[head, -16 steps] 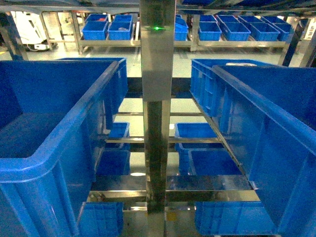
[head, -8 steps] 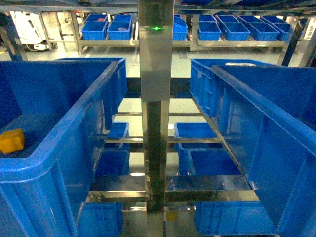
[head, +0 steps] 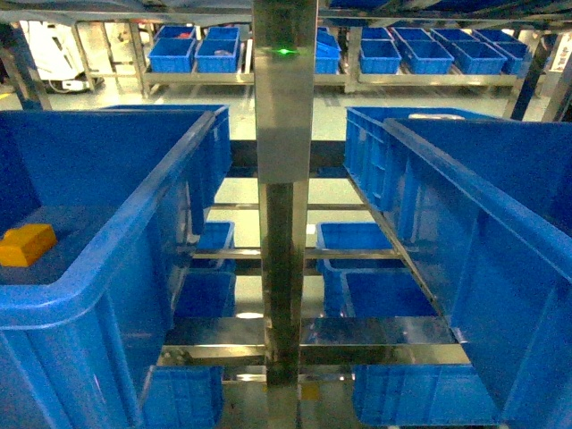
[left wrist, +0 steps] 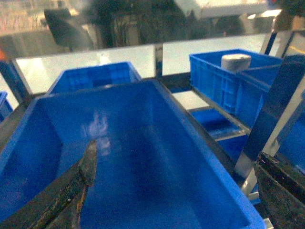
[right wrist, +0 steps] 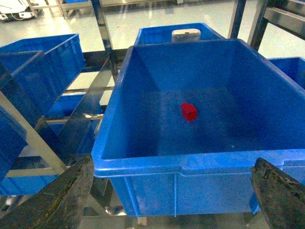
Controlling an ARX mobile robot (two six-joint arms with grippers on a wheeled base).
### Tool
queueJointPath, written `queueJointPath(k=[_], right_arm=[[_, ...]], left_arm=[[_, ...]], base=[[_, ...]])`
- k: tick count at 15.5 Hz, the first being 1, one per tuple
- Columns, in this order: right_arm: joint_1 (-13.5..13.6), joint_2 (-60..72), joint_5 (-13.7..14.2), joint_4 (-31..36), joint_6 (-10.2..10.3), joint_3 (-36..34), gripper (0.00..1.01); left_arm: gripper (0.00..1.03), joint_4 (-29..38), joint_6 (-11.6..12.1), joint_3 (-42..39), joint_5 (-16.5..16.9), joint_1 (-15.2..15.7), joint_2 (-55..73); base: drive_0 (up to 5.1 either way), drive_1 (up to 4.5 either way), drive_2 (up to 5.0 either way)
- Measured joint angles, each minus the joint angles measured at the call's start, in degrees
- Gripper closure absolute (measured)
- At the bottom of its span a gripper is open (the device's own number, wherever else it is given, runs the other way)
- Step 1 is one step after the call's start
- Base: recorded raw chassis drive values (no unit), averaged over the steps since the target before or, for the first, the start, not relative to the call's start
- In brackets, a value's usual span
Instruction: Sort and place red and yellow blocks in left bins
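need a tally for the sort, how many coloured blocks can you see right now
2. A yellow block lies in the large left bin at the head view's left edge. A red block lies on the floor of the right bin. Bin walls may hide others.

Steel rack (head: 284, 223) with central upright post; two large blue bins rest on its rails, left bin (head: 107, 268) at 9 o'clock, right bin (head: 483, 268) at 3 o'clock.
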Motion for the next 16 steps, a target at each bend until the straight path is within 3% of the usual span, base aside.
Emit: queueJointPath(k=[2,3,4,5,6,7,10,16], right_arm=[[0.0,0.0,0.0,0.4,0.0,0.0,0.03],[1.4,-2.8,3.2,11.4,-0.5,-4.0,0.12],[6.7,-7.5,9.3,18.4,-0.8,-9.3,0.24],[11.1,-9.9,11.4,21.5,-1.2,-12.5,0.35],[11.1,-10.3,12.3,23.1,-1.5,-14.9,0.48],[10.8,-11.3,13.1,23.2,-1.5,-17.5,0.61],[10.9,-14.5,13.0,25.1,-1.6,-21.6,0.98],[10.9,-16.3,13.0,25.8,-1.8,-24.8,0.99]], left_arm=[[0.05,0.9,0.0,-0.2,-0.2,-0.8,0.0],[0.05,0.9,0.0,-0.2,-0.3,-0.7,0.4],[0.05,1.6,-0.3,-0.4,-0.7,-0.7,0.4],[0.15,11.1,-2.2,-4.5,-7.6,-2.9,-1.3],[0.27,16.6,-3.8,-10.1,-12.9,-4.8,-5.2],[0.4,19.3,-4.7,-13.8,-18.4,-9.0,-7.7],[0.76,21.3,-5.6,-21.6,-20.0,-9.8,-11.3],[1.01,22.6,-5.7,-25.5,-20.0,-9.9,-15.3]], base=[[0.0,0.0,0.0],[0.0,0.0,0.0],[0.0,0.0,0.0],[0.0,0.0,0.0],[0.0,0.0,0.0],[0.0,0.0,0.0],[0.0,0.0,0.0],[0.0,0.0,0.0]])
